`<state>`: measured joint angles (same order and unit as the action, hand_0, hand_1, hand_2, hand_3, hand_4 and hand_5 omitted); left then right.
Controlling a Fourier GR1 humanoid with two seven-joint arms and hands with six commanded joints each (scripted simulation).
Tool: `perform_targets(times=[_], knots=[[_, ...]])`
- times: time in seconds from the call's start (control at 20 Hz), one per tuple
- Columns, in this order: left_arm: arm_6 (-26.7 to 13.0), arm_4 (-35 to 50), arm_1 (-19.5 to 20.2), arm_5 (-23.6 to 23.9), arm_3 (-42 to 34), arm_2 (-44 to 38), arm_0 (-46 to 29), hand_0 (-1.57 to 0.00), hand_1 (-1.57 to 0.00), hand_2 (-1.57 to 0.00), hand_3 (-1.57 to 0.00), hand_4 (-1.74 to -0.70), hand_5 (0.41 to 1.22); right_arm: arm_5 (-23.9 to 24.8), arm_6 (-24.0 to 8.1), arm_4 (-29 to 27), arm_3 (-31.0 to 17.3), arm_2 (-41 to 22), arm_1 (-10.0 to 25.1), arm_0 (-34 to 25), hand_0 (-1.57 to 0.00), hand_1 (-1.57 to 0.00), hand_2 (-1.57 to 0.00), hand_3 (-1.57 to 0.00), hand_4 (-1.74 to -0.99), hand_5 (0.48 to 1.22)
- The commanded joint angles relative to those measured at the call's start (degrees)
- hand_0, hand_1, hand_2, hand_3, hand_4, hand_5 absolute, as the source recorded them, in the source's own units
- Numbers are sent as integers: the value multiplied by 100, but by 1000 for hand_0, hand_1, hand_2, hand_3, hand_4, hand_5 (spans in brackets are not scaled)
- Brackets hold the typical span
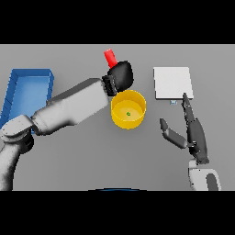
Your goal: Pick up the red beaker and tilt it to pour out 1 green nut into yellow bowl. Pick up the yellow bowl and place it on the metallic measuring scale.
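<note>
The yellow bowl (129, 109) sits at the table's middle with one green nut (128, 113) inside it. Just behind the bowl, my left hand (121, 75) is shut on the red beaker (110, 57), whose upper part sticks out above the hand, tilted a little to the left. The metallic measuring scale (172, 82) lies flat to the right of the bowl. My right hand (193, 131) is open, fingers straight and pointing at the scale's near edge, thumb spread toward the bowl.
A blue bin (27, 92) stands at the left edge of the table, partly behind my left arm, which reaches across from the lower left.
</note>
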<state>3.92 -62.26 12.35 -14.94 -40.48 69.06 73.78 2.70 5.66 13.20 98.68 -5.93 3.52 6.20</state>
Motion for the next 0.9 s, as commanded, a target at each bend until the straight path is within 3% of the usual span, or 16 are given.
perform_targets(times=[0.0, 0.45, 0.6, 0.8, 0.85], knots=[[27, -75, -83, 54, 85, 119, 67, -1571, -1571, -1571, -1571, -1735, 1221, -1, 23, -8, -8, 8, 3, -6, 1, 1, 1, 1, -1165, 626], [137, -395, -347, 37, 289, 954, 657, -1571, -1571, -1571, -1571, -1720, 1221, 106, 20, 171, -84, -18, 15, -55, 1, 1, 1, 1, -1151, 634], [390, -339, -254, 110, 435, 1066, 947, -1571, -1571, -1571, -1571, -1721, 1221, 54, 202, 34, -101, 29, 7, 23, 1, 1, 1, 1, -1153, 636], [488, -197, 26, 250, 736, 961, 1725, -1571, -1571, -1571, -1571, -1725, 1221, 16, 195, 20, -118, 22, 24, -114, 1, 1, 1, 1, -1154, 654], [511, -48, 135, 359, 898, 805, 1897, -1571, -1571, -1571, -1365, -1728, 1221, 30, 250, 77, -74, -8, 38, -42, 1, 1, 1, 1, -1156, 659]])
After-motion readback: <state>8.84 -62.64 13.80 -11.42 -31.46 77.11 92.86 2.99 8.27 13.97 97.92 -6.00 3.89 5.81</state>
